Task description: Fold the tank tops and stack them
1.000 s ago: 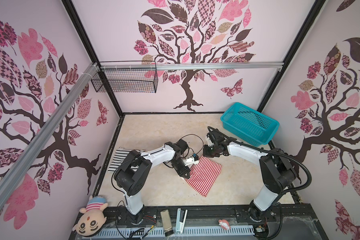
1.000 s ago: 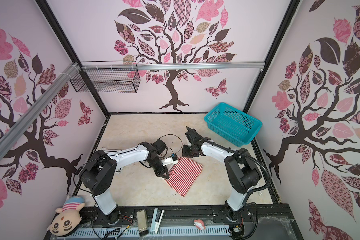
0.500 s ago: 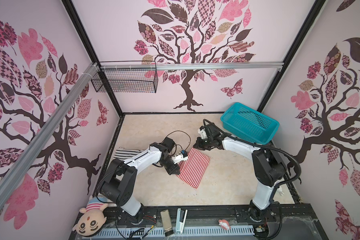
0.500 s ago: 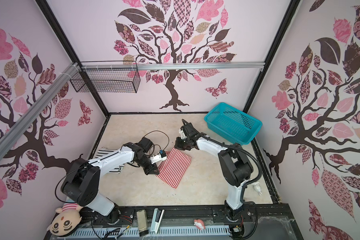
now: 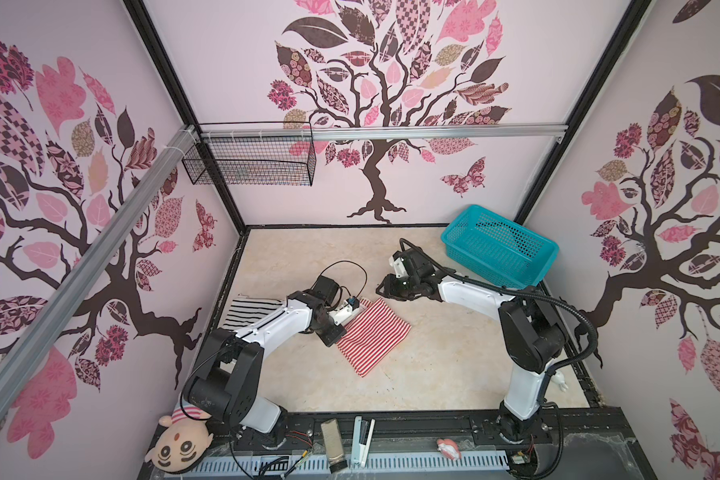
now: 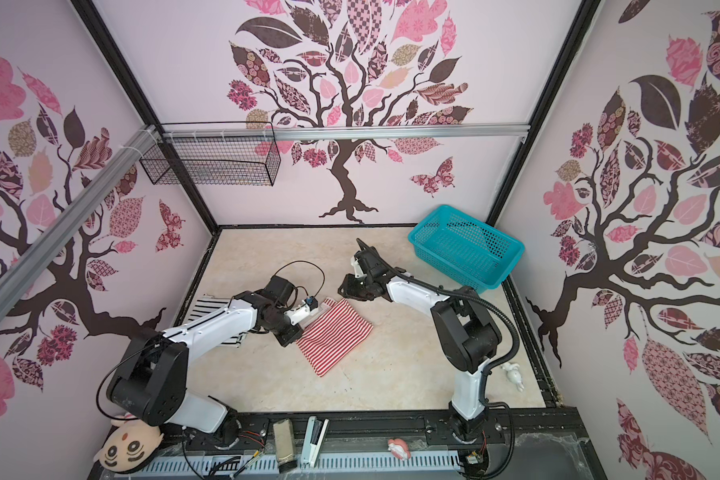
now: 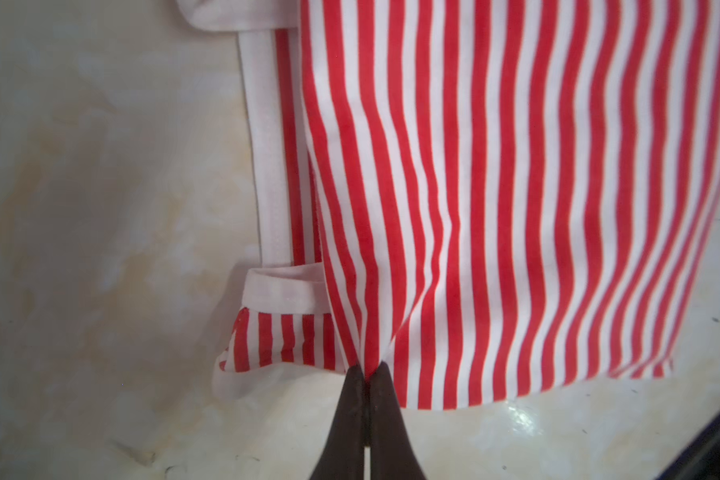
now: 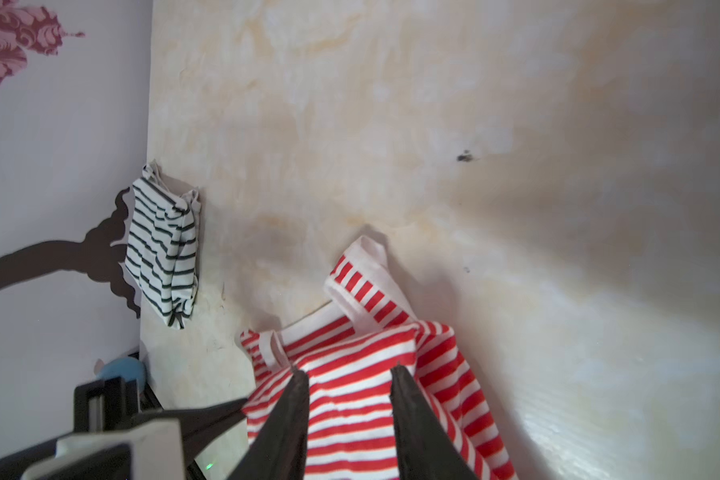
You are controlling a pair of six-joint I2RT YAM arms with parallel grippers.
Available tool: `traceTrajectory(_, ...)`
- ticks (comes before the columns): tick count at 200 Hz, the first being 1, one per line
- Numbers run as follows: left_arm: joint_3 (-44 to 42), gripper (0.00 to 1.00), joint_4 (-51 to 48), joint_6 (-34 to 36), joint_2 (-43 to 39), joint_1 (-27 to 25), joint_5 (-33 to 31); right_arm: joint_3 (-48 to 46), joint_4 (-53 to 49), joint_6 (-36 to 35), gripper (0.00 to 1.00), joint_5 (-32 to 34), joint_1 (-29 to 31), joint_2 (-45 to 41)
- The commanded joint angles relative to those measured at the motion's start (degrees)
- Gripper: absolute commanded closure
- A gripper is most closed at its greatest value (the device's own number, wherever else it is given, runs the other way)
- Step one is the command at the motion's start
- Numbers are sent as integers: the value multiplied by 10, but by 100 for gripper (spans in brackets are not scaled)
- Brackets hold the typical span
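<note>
Black-and-white tank top (image 5: 244,313) | partly hidden by left arm (image 5: 275,328)

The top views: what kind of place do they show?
Probably a robot test booth: a left arm and a right arm mounted on a front rail, tree-patterned wall panels in a black frame, and a teal basket as a prop.

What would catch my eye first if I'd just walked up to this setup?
Probably the red-and-white tank top, folded mid-table, with the left gripper pinching its edge and the right gripper open at its far corner. Next, the black-and-white tank top lying by the left wall, the teal basket in the far right corner, and the big tree decals on every wall.
</note>
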Motion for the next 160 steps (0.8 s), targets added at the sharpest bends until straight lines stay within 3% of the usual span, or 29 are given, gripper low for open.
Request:
traceTrajectory(1, -2, 94, 35, -23, 15, 2, -111, 11, -26, -11, 77, 24, 25, -25)
traceTrajectory(26, 5, 79, 42, -24, 34, 2, -142, 0, -11, -9, 93, 5, 28, -4)
traceTrajectory(45, 12, 74, 48, -29, 55, 3, -162, 4, -1, -2, 96, -7, 36, 23)
traceTrajectory(70, 16, 60, 67, -43, 64, 4, -186, 21, 5, 10, 96, -16, 50, 71)
traceTrajectory(112, 15, 50, 92, -48, 44, 7, -219, 34, 2, 31, 92, 12, 51, 130)
traceTrajectory(137, 12, 45, 89, -50, -6, 34, -195, 40, 3, 17, 88, 14, 51, 136)
traceTrajectory(160, 31, 42, 57, -43, -47, 113, -139, 22, 22, 17, 70, -5, 63, 95)
